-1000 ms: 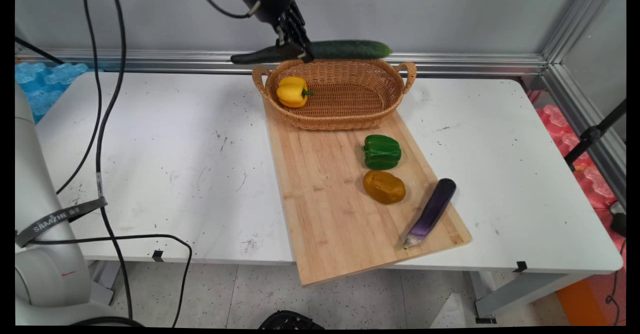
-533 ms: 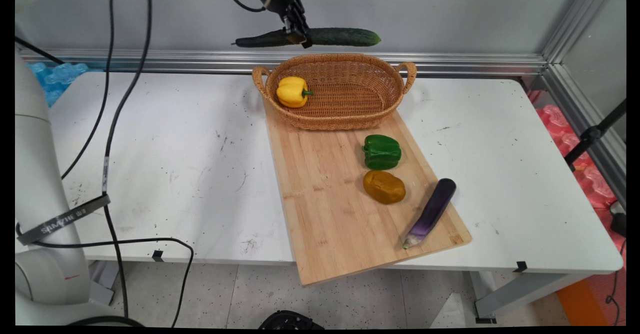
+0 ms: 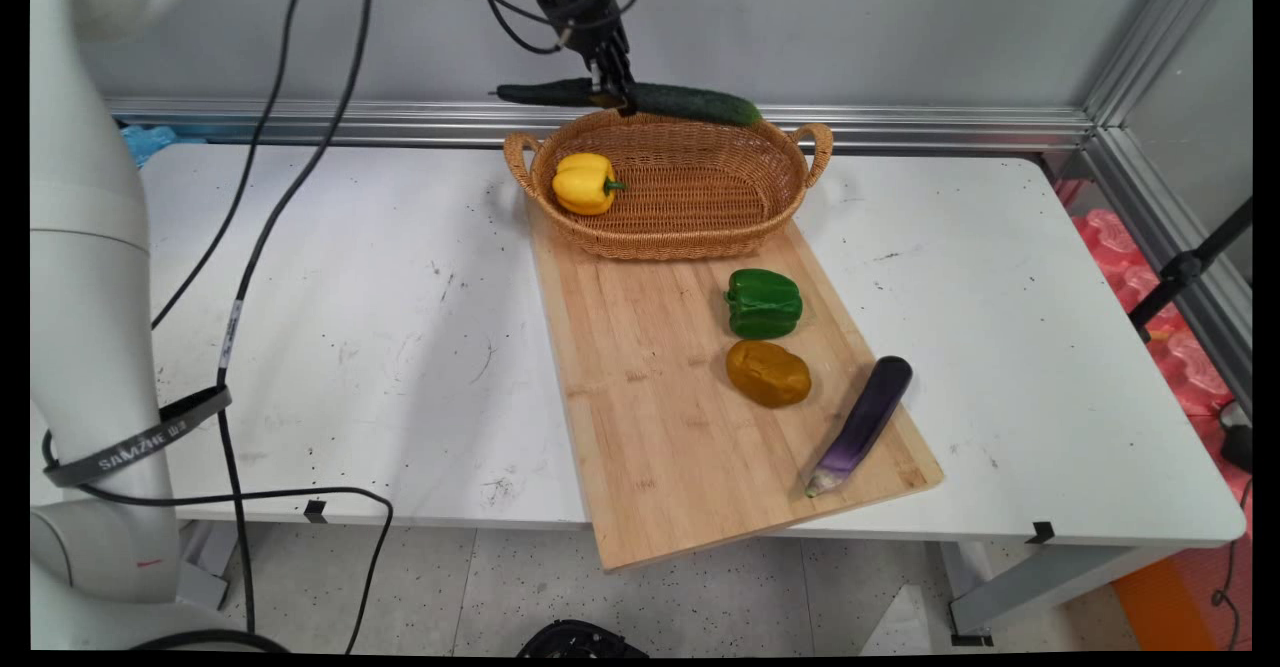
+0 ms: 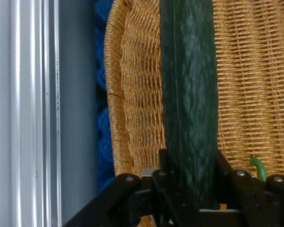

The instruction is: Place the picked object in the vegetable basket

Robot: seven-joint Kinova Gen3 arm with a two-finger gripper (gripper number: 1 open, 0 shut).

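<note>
Pale bamboo forms a cutting board (image 3: 690, 397) jutting past the near edge of the white table (image 3: 350, 317). On it, going back: a purple eggplant (image 3: 862, 424), a brown potato (image 3: 768, 373), a green pepper (image 3: 764, 303), then a wicker basket (image 3: 690, 232) holding a yellow pepper (image 3: 584, 183). Over the basket's far rim, the gripper (image 3: 612, 93) has its fingers clamped on a cucumber (image 3: 690, 103). Beyond stand an aluminium rail and grey wall.
</note>
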